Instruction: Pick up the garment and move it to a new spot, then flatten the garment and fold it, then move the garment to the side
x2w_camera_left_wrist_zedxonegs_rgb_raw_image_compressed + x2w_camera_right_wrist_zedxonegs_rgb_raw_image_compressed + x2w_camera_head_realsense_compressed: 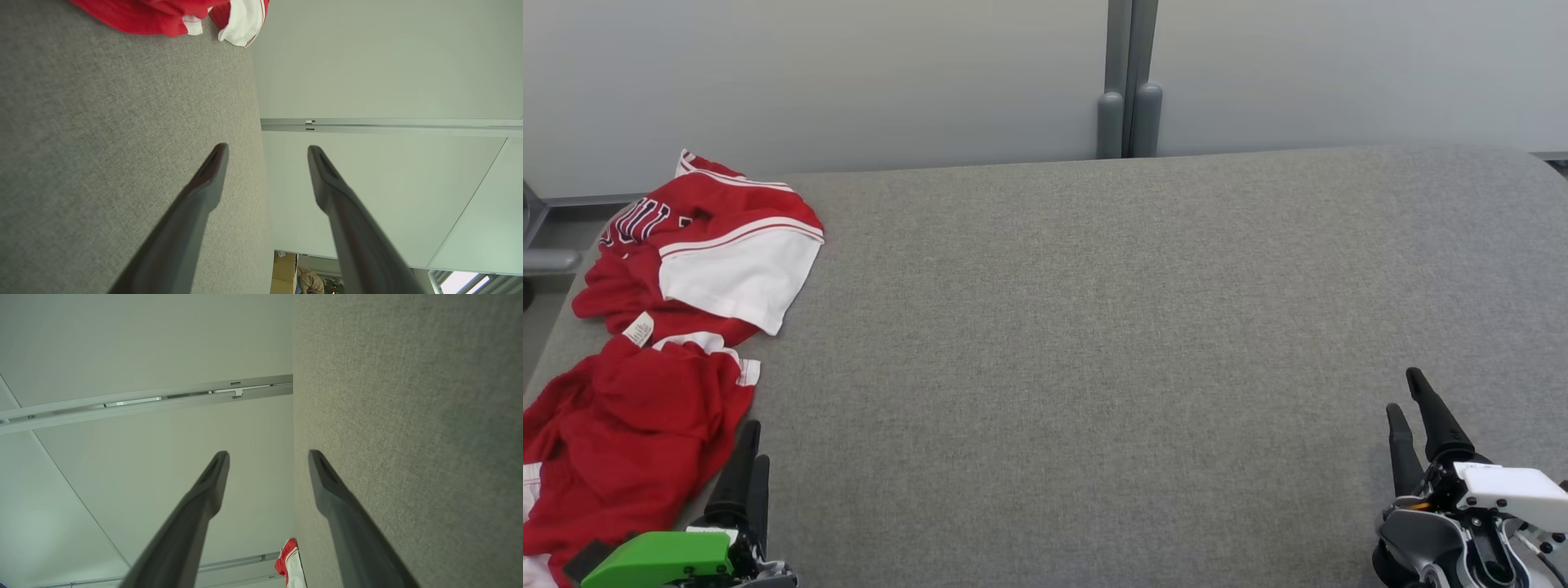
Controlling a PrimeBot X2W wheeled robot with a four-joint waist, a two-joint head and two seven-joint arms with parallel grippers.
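Spreading wide with nothing between them, the left fingers [196, 204] lie low over the grey fabric-covered counter [1094, 327]. The wrist is rolled onto its side, so one finger runs nearer the cloth surface than the other. That open, empty stance looks like readiness for a first grab rather than a grip in progress. The right fingers [343, 514] are parted and empty too, rolled the mirrored way and parked near the counter's right front, well apart from any cloth.

Just beside the left fingertips, and apparently not touching them, is the near end of the red and white jersey [645, 425]. It is crumpled in a long heap along the counter's left edge, reaching back to the far left corner, with a white panel, striped trim, a care label and part of some lettering turned up. Its outer folds seem to drape over the edge.

Judging by this, the task is at its start: the jersey is bunched, unlifted and off to one side, while the wide bare middle of the counter suits spreading it flat. The left arm is plainly placed to take it first. Pale wall panels [890, 73] stand behind.
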